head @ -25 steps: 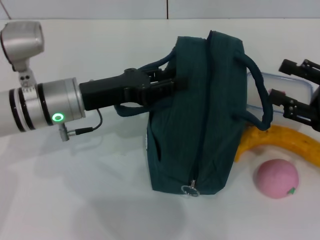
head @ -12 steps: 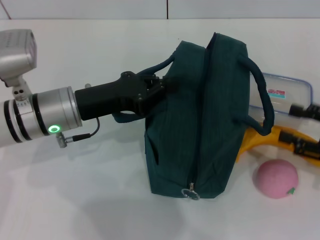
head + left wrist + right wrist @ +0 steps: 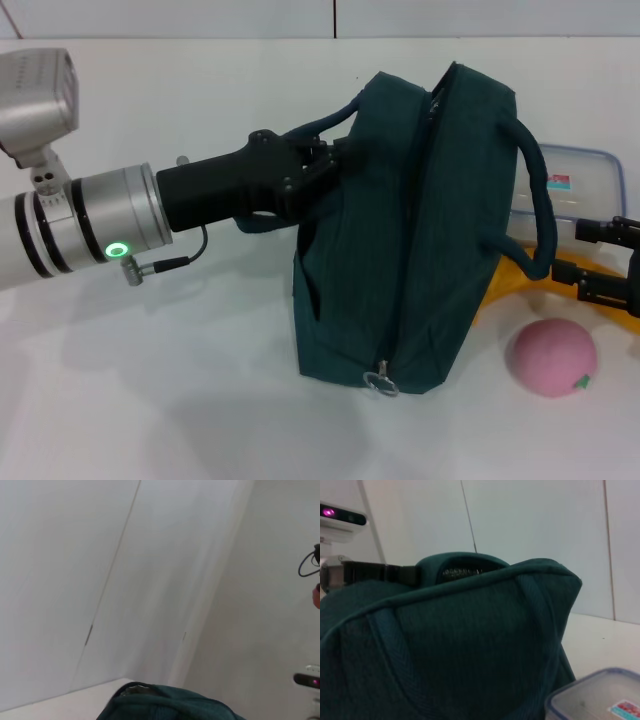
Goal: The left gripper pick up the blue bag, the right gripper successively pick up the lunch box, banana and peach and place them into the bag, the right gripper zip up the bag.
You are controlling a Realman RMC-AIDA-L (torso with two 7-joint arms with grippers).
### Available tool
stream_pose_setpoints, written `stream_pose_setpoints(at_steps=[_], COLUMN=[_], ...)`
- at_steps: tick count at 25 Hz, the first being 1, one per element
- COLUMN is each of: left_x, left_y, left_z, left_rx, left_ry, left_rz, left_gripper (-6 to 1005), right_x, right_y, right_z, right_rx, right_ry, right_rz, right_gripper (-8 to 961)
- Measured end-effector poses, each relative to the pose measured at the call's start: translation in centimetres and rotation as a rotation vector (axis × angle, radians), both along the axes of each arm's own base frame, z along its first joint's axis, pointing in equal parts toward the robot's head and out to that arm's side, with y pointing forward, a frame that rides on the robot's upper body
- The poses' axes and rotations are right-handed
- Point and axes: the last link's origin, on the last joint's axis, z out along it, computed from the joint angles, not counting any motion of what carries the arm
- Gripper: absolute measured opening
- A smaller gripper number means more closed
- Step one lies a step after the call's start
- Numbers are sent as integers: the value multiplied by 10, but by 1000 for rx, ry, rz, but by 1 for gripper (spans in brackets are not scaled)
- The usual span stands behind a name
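White table (image 3: 150,400), blue bag (image 3: 400,250) in left gripper (image 3: 325,165) jaws.

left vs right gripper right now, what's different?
The left gripper has a silver wrist and is at the blue bag, on its left side; the right gripper is all black and holds nothing, with fingers apart, beside the lunch box. Both are black two-finger claws.

Robot test lab: plain white bench (image 3: 200,420), bare white panelled walls (image 3: 75,580), and a camera unit with magenta indicator light (image 3: 340,516).
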Motion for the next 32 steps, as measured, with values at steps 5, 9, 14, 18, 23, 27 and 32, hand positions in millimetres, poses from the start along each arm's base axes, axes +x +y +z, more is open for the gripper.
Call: stream_pose_setpoints(at_steps=[5,9,14,18,23,27,32], left_x=[-1,-1,2,1,-2,0,-2], left_y=[1,1,4,5,4,5,4], left_z=[0,1,1,1,1,1,1], left_rx=[7,9,11,15,17,24,34], left_ry=[-2,0,-2,5,10,14,20], left_rz=[10,12,7,11,17,2,1], left_gripper=[48,48,47,47,47,47,47], right_x=[3,9,14,16,26,43,52], right_y=[3,9,19,15,5,0,7], right_z=[4,7,13,24,47,61,61], right_rx=[20,48,110,166,324,503,548], right_ry=[-15,-32,-29,38,201,403,576], right_rz=[-16,-58,-127,-150,-228,-373,-521], right_gripper=[692,692,692,691,692,692,691])
